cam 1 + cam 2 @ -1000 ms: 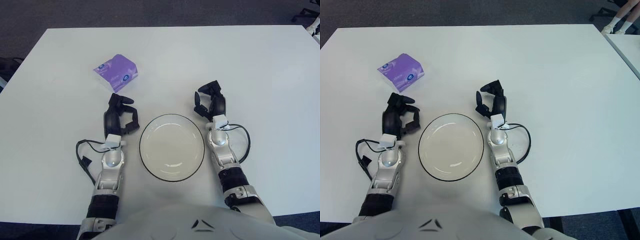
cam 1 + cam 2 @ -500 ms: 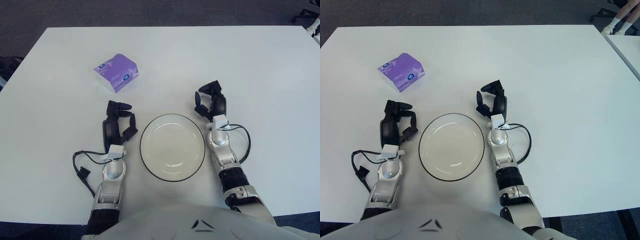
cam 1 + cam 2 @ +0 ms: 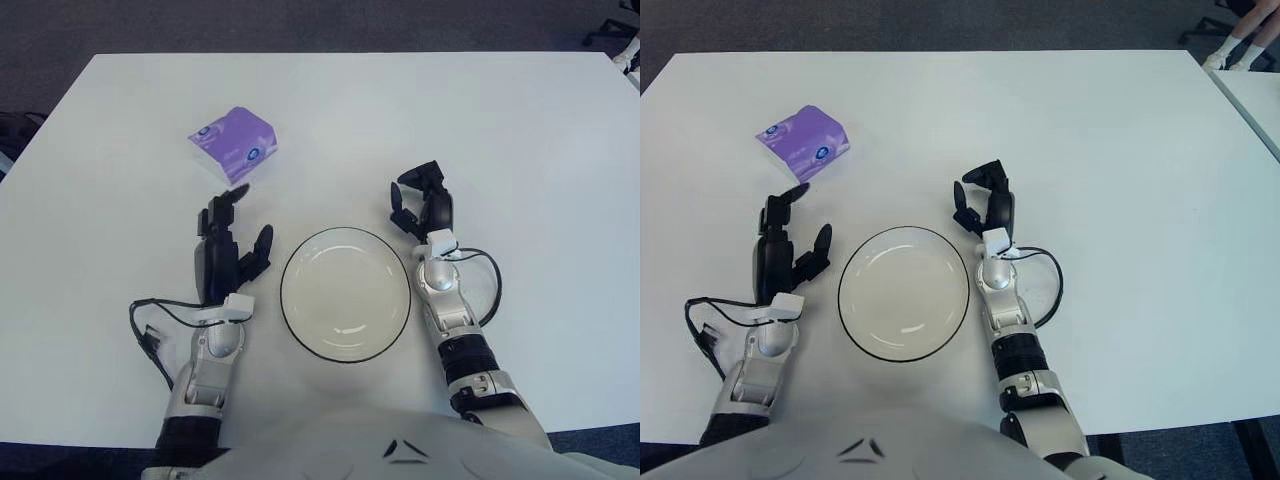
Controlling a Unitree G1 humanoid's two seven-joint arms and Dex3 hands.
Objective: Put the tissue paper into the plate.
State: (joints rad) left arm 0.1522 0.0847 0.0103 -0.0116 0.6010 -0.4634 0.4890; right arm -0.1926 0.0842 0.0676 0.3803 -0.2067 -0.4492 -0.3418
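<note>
Lying on the white surface toward its far left, the purple, soft plastic-wrapped tissue paper pack is a small rectangular block with blue printed marks on top and a pale edge along its near side; its long axis runs diagonally, from near-left to far-right. It sits just beyond and slightly to the right of the left robot hand, whose black fingers are spread and pointing up toward the pack, holding nothing; the topmost fingertip shows near the pack's near edge but apart from it. The round, shallow white plate with a thin dark rim stands nearer the robot, between the two arms, well apart from the pack and empty, so the task's placing step is not yet done. The right robot hand shows just beyond the plate's far-right edge, its fingers loosely curled around nothing, and it is clearly farther from the pack than the left one. The left hand therefore looks the natural one to reach forward, and the pack's crinkly, yielding wrap would likely give a little under a grasp across its shorter width.
</note>
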